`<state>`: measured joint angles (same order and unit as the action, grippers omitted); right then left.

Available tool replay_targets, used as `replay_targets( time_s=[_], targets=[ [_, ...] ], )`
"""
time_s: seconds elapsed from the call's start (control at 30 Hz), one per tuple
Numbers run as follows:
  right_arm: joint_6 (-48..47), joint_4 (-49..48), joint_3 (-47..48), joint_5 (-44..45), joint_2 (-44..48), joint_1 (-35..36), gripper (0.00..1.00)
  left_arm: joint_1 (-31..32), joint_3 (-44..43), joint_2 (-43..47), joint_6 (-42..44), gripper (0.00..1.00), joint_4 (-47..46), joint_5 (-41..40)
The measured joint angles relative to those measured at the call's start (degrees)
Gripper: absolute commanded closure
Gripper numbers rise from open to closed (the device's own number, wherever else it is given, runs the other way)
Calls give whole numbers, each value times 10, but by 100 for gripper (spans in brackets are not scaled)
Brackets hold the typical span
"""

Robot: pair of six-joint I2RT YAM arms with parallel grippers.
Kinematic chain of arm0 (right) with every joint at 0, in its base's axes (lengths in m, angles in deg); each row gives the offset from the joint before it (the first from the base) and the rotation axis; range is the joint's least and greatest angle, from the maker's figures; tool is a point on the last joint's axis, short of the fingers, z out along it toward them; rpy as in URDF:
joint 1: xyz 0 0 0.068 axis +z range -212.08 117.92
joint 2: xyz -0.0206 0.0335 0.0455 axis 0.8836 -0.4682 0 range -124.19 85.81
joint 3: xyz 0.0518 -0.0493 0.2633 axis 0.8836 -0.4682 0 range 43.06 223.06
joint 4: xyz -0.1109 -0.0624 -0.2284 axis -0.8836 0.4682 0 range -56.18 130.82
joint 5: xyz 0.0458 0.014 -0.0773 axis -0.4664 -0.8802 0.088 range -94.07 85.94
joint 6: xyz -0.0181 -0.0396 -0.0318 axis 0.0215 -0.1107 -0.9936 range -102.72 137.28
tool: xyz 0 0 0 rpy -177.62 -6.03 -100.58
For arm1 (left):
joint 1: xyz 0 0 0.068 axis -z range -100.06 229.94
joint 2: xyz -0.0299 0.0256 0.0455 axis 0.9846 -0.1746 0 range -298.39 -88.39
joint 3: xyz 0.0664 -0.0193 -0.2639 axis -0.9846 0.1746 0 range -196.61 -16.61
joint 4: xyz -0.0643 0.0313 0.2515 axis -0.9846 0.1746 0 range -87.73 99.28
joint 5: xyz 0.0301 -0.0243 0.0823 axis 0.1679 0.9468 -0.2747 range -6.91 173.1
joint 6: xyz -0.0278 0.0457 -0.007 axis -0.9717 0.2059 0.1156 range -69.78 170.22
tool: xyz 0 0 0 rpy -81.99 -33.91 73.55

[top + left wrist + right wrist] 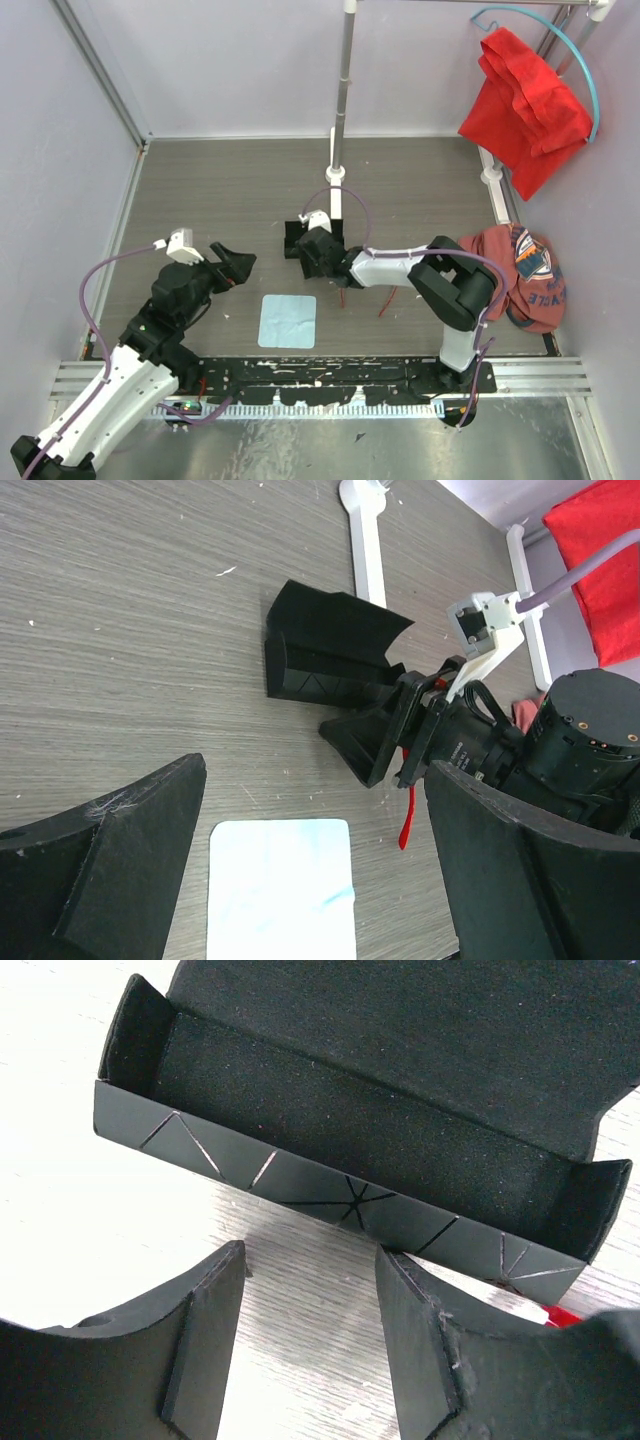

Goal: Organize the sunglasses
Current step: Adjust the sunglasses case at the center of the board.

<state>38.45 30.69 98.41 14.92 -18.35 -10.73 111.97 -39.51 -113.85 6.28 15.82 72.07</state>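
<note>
Only parts of the sunglasses show: thin red arms (pixel 344 293) stick out from under my right wrist, one red arm (pixel 405 820) lies on the table below that gripper, and a red sliver (pixel 560 1315) shows outside the right finger. The open black case (pixel 296 240) (pixel 320 645) (pixel 350 1120) lies just beyond my right gripper (pixel 308 252) (pixel 310 1260), whose jaws stand apart over bare table. My left gripper (pixel 240 262) (pixel 315 780) is wide open, off to the left of the case, holding nothing.
A pale blue cloth (pixel 287 320) (pixel 280 890) lies flat near the front, between the arms. A white post (pixel 340 130) rises behind the case. A red garment (pixel 525 105) hangs at the back right, with a reddish cap (pixel 525 275) below it.
</note>
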Motion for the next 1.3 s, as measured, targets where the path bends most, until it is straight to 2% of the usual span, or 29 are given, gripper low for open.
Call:
replay_targets(
  time_s=[0.97, 1.1, 1.3],
  targets=[
    [-2, -11, 42, -39, -31, -2, 40, 0, 0, 14, 4, 2, 9, 0],
    [-3, 1, 21, -42, 5, 3, 40, 0, 0, 14, 5, 2, 10, 0],
    [-2, 14, -30, -38, 143, 12, 41, 0, -1, 13, 9, 2, 13, 8]
  ],
)
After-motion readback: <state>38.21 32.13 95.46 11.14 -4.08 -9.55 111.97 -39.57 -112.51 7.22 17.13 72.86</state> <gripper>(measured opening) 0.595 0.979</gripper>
